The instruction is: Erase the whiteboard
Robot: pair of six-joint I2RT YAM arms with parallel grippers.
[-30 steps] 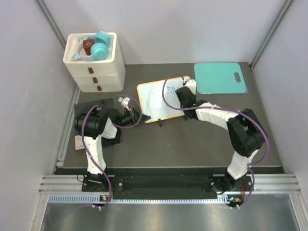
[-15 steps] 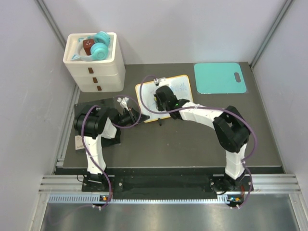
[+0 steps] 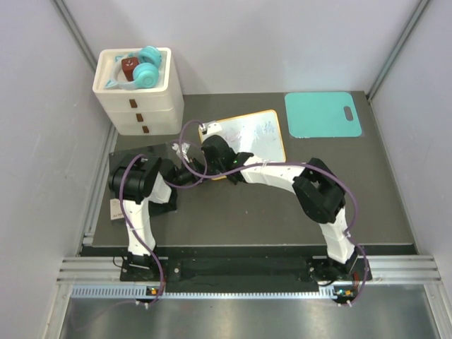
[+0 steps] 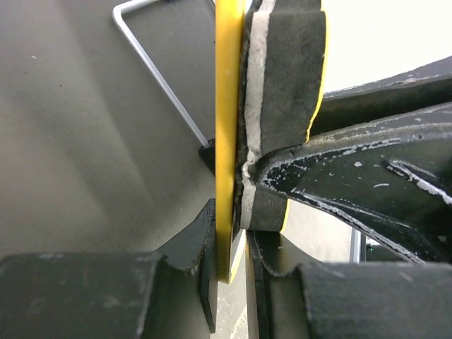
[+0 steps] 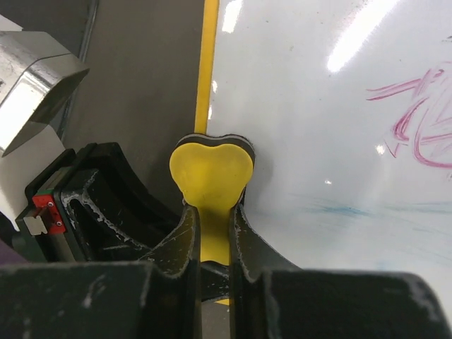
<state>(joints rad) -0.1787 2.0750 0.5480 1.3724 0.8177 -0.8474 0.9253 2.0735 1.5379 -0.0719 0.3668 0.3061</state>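
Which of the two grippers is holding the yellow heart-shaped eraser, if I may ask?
The right gripper grips the eraser; the left gripper clamps the whiteboard by its yellow frame.

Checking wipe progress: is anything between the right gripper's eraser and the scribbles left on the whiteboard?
Nothing visible does: only bare whiteboard lies between the eraser in the right gripper and the pink scribbles.

L end effector (image 4: 232,233) clamped; R end effector (image 5: 213,220) clamped, reaching left.
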